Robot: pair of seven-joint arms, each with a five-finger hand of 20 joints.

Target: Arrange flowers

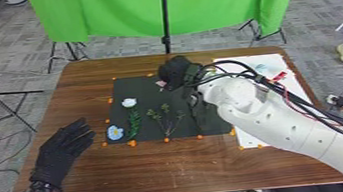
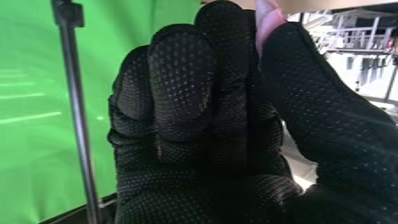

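Plainly, the table (image 1: 113, 177) bears a dark mat (image 1: 140, 88), the left hand (image 1: 64, 143) open near it, the right hand (image 1: 177, 71) pinching something pink (image 2: 268, 25) over its far part, and on the mat a white flower (image 1: 129, 102), green sprigs (image 1: 164, 107) and a blue flower (image 1: 115, 133).

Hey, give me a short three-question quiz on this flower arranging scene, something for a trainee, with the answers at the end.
1. What colour is the piece that the right hand pinches between thumb and fingers?
A) yellow
B) pink
C) orange
2. True or false: the blue flower lies on the white sheet.
3. Fill in the blank: beyond the table hangs a ____ cloth.

Key: 1 B; 2 false, it lies on the dark mat; 3 green.
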